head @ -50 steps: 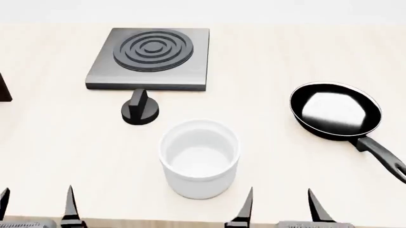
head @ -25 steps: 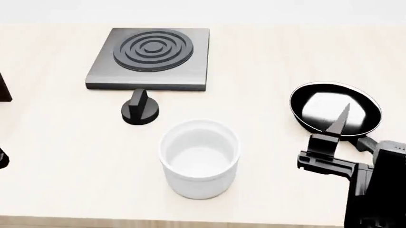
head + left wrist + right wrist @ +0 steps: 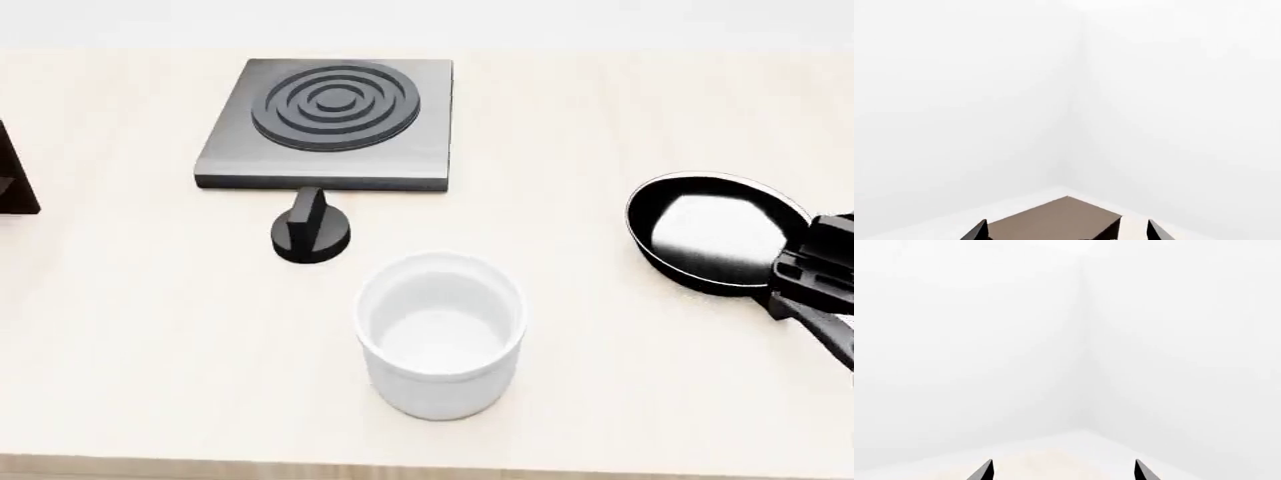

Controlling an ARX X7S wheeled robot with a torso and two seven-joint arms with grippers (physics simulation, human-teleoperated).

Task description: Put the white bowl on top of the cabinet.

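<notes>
The white bowl (image 3: 441, 335) stands upright and empty on the pale table, near its front edge, and nothing touches it. Only a dark brown corner of the cabinet (image 3: 14, 182) shows at the head view's left edge. The left wrist view looks over the cabinet's grey-brown top (image 3: 1062, 220). My left gripper (image 3: 1067, 234) is open above it, with just its two fingertips (image 3: 978, 233) in sight, and it is out of the head view. My right gripper (image 3: 1064, 473) is open over bare table and holds nothing. Part of the right arm (image 3: 819, 264) shows at the far right, beside the pan.
A square grey stove plate (image 3: 334, 125) with rings lies at the back. A black knob (image 3: 311, 232) stands between it and the bowl. A black frying pan (image 3: 710, 236) sits at the right, its handle partly behind the right arm. White walls fill both wrist views.
Both pairs of fingertips have left the head view's bottom edge. The right arm rose, then moved to the far right edge. The view shifted slightly, so objects sit a little further right.
</notes>
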